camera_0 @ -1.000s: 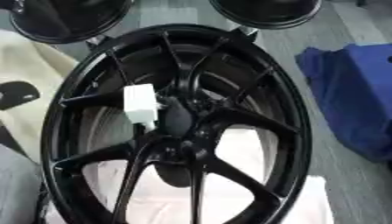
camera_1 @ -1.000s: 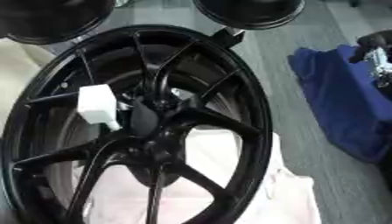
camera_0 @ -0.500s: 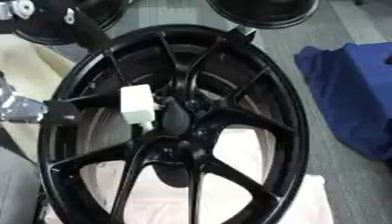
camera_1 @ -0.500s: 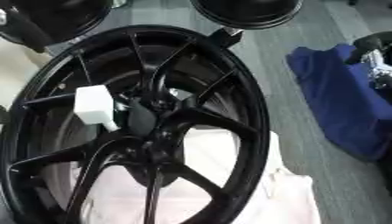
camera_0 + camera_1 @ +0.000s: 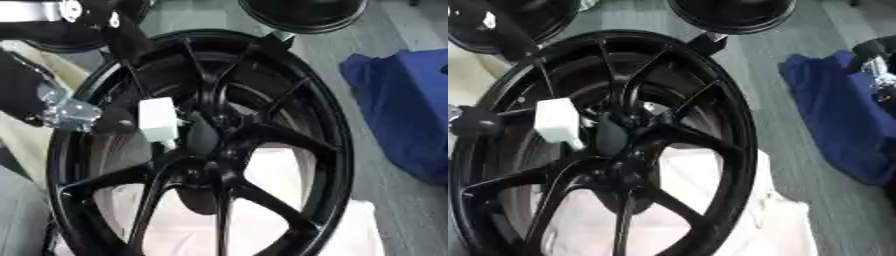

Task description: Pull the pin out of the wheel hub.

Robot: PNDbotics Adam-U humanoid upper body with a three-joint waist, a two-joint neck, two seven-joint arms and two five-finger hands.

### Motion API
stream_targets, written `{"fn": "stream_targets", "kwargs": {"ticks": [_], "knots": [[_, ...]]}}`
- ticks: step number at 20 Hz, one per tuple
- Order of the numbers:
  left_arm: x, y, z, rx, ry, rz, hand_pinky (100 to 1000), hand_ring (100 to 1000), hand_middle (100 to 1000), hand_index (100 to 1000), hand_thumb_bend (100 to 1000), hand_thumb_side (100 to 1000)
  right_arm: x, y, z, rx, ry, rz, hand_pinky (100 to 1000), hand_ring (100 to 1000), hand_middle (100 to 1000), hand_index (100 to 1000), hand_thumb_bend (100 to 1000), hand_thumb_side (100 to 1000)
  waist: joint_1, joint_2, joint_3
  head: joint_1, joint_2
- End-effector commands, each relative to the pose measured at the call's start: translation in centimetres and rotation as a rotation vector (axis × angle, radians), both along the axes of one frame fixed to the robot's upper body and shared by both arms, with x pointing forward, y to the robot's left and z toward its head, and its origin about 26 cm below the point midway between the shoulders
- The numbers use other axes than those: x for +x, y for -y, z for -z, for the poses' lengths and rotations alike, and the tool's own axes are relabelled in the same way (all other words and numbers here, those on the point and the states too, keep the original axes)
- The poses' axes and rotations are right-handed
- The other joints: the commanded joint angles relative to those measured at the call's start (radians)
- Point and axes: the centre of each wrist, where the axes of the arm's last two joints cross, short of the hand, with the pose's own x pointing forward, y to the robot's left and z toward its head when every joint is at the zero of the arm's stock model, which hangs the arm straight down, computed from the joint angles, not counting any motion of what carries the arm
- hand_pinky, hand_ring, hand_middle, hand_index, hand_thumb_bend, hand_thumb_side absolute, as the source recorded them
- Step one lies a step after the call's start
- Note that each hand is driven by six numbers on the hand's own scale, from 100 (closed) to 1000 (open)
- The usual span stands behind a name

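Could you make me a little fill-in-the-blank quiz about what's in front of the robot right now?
1. The large spoked wheel is coloured ____.
2. The small white block-shaped pin sits just to the ____ of the wheel's centre hub.
3. The crumpled cloth on the grey floor to the wheel's right is coloured ____.
4. The robot's left arm comes in over the wheel's ____ rim.

Missing words: black; left; blue; left

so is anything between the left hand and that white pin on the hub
Nothing visible blocks it. The left hand is at the wheel's left rim, and only open space between spokes separates it from the white pin beside the hub.
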Motion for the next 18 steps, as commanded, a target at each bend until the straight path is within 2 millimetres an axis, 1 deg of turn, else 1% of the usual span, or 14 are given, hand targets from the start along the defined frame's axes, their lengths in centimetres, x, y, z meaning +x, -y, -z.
{"fn": "stream_targets", "kwargs": {"ticks": [1, 5, 8, 14, 18], "knots": [[0.6, 0.5, -0.1, -0.008, -0.002, -0.073, 928, 753, 685, 852, 606, 639, -0.2, 0.0, -1.3, -0.032, 0.027, -0.004, 775, 577, 512, 613, 100, 483, -0.002, -0.025, 0.001, -0.001, 0.005], [1.8, 1.0, 0.6, 0.006, -0.050, -0.106, 942, 787, 728, 869, 616, 645, -0.1, 0.0, -1.4, -0.031, 0.028, -0.006, 775, 577, 512, 613, 100, 483, 0.000, -0.026, -0.001, 0.000, 0.018], [2.4, 1.2, 0.9, 0.037, -0.081, -0.114, 957, 819, 755, 880, 637, 632, -0.1, 0.0, -1.5, -0.029, 0.029, -0.008, 775, 577, 512, 613, 100, 482, 0.001, -0.028, -0.003, 0.000, 0.028], [3.4, 1.4, 1.5, 0.107, -0.124, -0.114, 972, 847, 774, 881, 685, 541, -0.1, -0.1, -1.5, -0.025, 0.031, -0.012, 775, 577, 511, 612, 100, 485, 0.000, -0.025, -0.009, 0.005, 0.046], [3.7, 1.4, 1.5, 0.145, -0.145, -0.097, 971, 848, 772, 880, 691, 529, -0.1, -0.1, -1.5, -0.020, 0.030, -0.009, 775, 577, 511, 612, 100, 485, 0.000, -0.022, -0.011, 0.005, 0.051]]}}
